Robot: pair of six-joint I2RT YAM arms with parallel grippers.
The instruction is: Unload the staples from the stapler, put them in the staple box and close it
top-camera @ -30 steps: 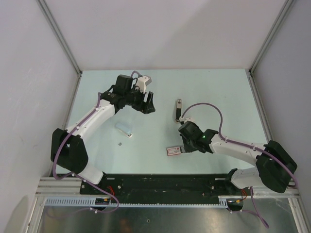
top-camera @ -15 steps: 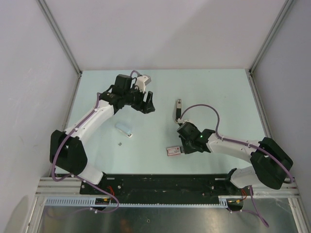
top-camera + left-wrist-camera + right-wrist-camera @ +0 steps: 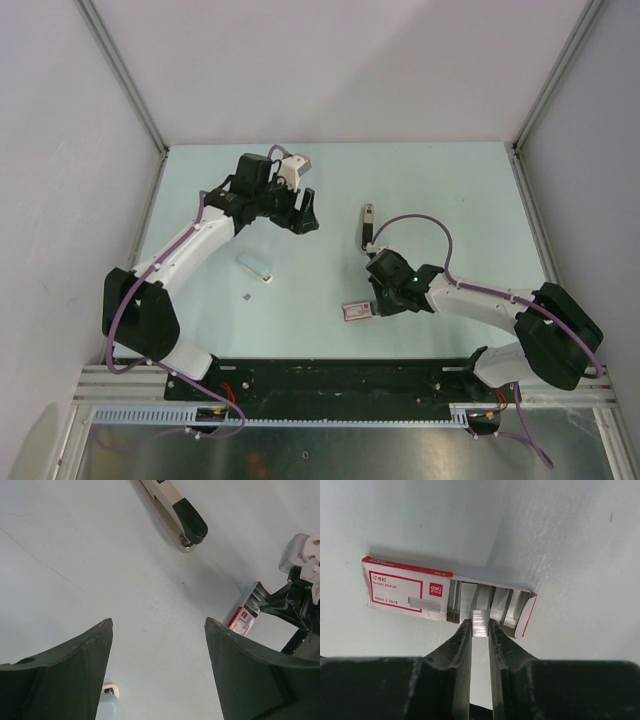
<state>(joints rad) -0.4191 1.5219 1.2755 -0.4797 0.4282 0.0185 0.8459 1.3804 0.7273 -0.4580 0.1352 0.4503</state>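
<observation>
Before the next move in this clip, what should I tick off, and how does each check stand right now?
1. Right gripper shut on the staples: ok.
2. Staples at the open end of the staple box: ok.
3. Left gripper open, holding nothing: ok.
4. Stapler lying free, apart from both grippers: ok.
5. Stapler fully emptied: cannot tell.
</observation>
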